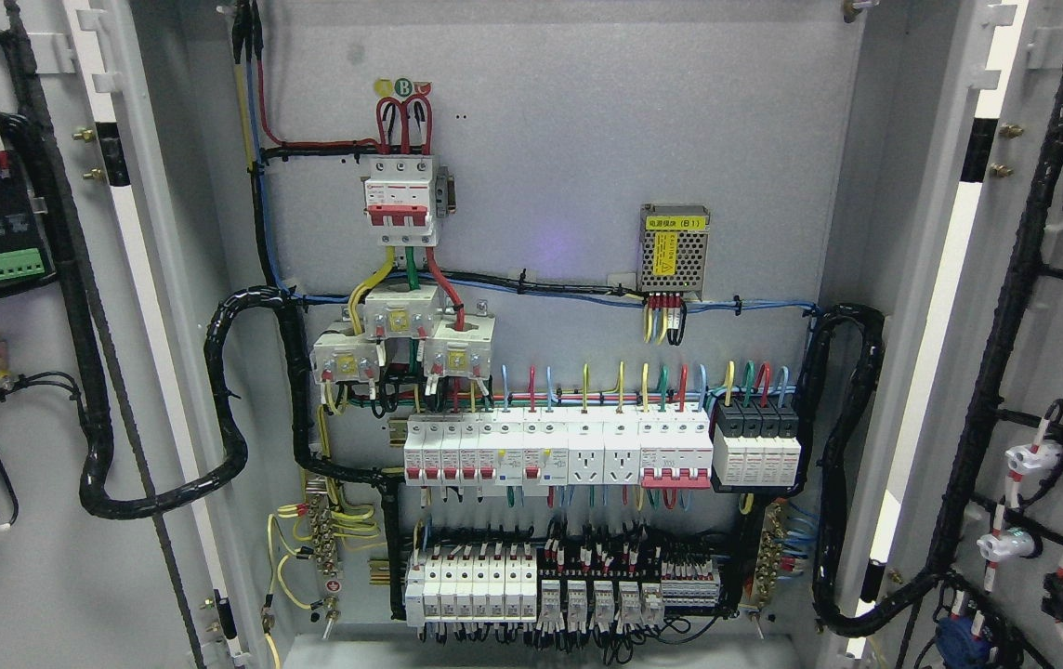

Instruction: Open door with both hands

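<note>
An electrical cabinet fills the head view with both doors swung wide. The left door (20,372) shows its inner face with black cable looms and a green terminal block. The right door (1052,390) shows its inner face with wiring and white lamp holders. Between them the grey back panel (569,139) carries a red-handled main breaker (400,200), a row of white breakers (555,451), a lower row of breakers and relays (531,585) and a small power supply (674,248). Neither hand nor arm is in the picture.
Thick black corrugated conduits loop from each door into the cabinet at the left (234,409) and right (843,465). Hinges and door edges (950,307) frame the opening. Coloured wires run between components.
</note>
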